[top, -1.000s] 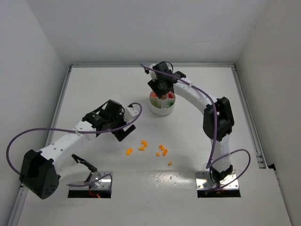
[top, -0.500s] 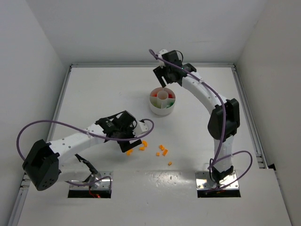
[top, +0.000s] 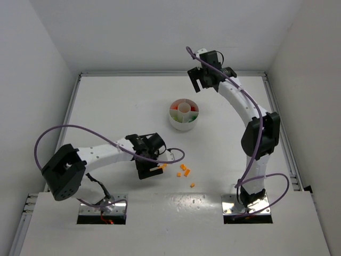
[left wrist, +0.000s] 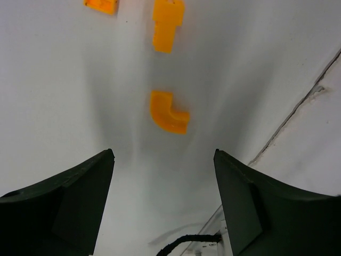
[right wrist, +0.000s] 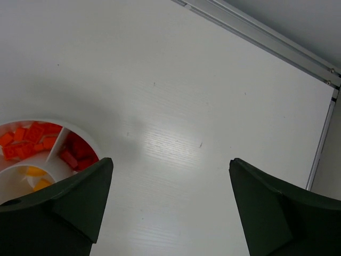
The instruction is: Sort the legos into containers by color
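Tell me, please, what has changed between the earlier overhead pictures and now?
The left gripper swung nearer and rightward, to the loose orange bricks; it is open, with a curved brick ahead of its fingers. The right gripper pulled away from the dish toward the far edge, open and empty. The dish and the bricks in view stayed put.

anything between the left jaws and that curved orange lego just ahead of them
Nothing visible does. The curved orange lego lies on the table just ahead of the open left jaws, with only bare tabletop between them.
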You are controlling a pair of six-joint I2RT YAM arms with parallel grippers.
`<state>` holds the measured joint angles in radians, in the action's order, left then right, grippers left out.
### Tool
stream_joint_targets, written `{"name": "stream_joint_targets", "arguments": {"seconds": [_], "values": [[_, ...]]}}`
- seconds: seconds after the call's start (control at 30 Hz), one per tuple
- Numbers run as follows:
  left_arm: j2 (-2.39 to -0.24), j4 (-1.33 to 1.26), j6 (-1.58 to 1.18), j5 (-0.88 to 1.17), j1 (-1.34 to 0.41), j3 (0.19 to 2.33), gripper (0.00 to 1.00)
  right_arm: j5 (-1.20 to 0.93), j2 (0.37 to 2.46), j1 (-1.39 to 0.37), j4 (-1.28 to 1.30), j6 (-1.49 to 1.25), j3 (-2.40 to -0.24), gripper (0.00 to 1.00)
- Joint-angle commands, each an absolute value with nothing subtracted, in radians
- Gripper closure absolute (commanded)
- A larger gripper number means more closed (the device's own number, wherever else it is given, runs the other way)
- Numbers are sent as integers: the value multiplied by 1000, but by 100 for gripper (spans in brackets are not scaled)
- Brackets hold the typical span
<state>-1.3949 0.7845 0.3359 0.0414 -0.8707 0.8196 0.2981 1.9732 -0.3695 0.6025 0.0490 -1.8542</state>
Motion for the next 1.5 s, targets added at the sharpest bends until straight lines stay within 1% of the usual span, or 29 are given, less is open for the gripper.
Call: {"name": "stream_joint_targets", "arguments": {"seconds": [0.0,0.13,0.27,0.33,0.37,0.43,0.6,0.63,0.73,0.83,1.0,1.07,1.1,1.13,1.27,1.47], "values": [[-1442,821,330,42,-890,873,19,268,1899,-356,586,43,-1882,9],[-1488,821,299,-1,-899,908,23,259,1899,-334,595,43,-1882,0],[-1519,821,264,-26,-899,946,24,239,1899,-316,595,43,-1882,0],[-1540,821,200,-46,-899,998,26,227,1899,-316,595,34,-1882,0],[-1549,834,177,-13,-887,1049,26,209,1899,-305,595,34,-1882,0],[-1560,847,125,9,-887,1081,27,195,1890,-305,595,20,-1882,0],[-1531,824,-57,23,-926,1068,27,202,1859,-296,583,-2,-1872,0],[-1531,810,-69,-26,-936,1056,27,213,1859,-296,583,-2,-1861,0],[-1542,810,-141,-78,-936,1046,29,233,1859,-275,571,-2,-1861,0],[-1542,801,-231,-141,-936,1036,34,245,1850,-264,558,26,-1852,0],[-1565,792,-296,-196,-946,1012,40,261,1801,-264,497,49,-1781,0],[-1575,801,-296,-196,-946,1012,40,236,1792,-264,508,77,-1782,0],[-1575,814,-305,-196,-946,1023,40,236,1810,-264,562,77,-1804,0],[-1575,815,-305,-172,-946,1023,40,236,1822,-264,580,77,-1834,0],[-1566,847,-314,-98,-946,1023,40,197,1822,-255,580,86,-1816,0],[-1513,865,-296,-26,-946,939,41,173,1844,-245,591,86,-1827,0]]}}
